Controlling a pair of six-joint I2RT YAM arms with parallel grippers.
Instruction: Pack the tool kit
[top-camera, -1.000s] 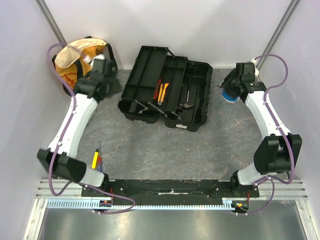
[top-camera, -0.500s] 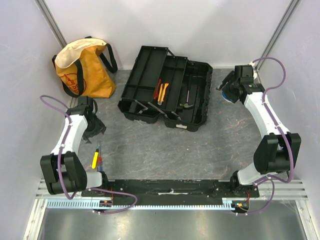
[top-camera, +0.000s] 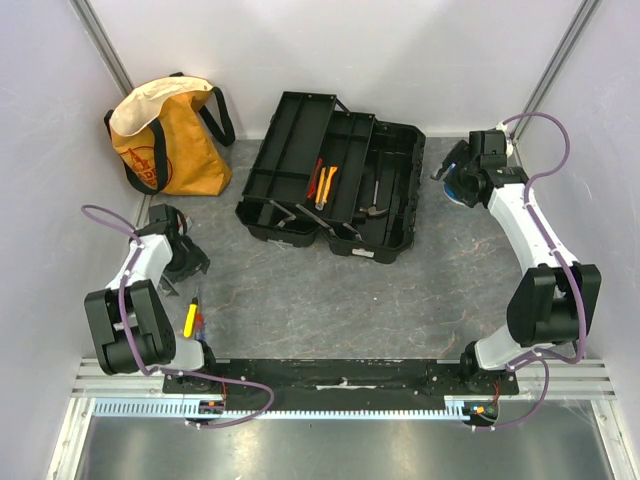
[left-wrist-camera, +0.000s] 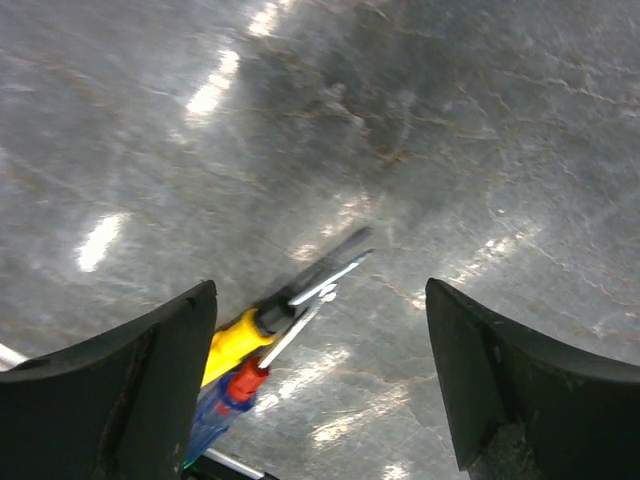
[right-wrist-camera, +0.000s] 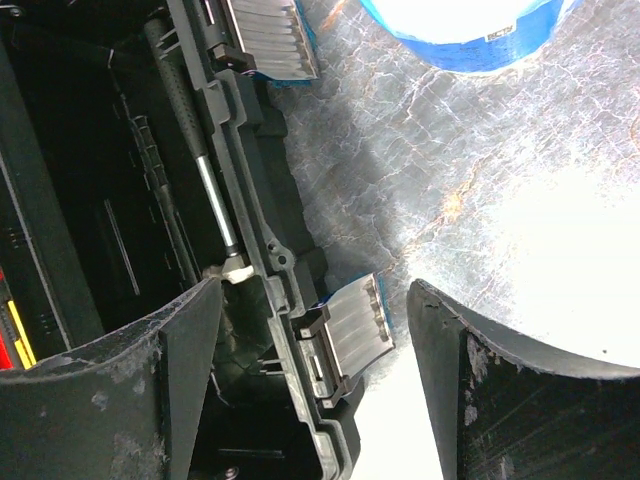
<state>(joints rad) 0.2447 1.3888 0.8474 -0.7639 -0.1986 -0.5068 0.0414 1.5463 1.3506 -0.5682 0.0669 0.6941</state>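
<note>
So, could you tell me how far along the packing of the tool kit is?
Done: the tool kit lies open with orange pliers inside. In hand: nothing; the left gripper hovers open over the screwdrivers. Left: those, perhaps the blue tape roll near the open right gripper, then closing.

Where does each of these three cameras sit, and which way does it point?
Top external: above and behind the arms, looking down on the table, toolbox and bag; left arm and right arm show.
Left wrist: on the left arm, facing down at screwdrivers; open left gripper frames them.
Right wrist: on the right arm, facing down at the toolbox's edge and a blue roll; open right gripper shows.
Shared: top and left wrist, the screwdrivers; top and right wrist, the toolbox and blue roll.
</note>
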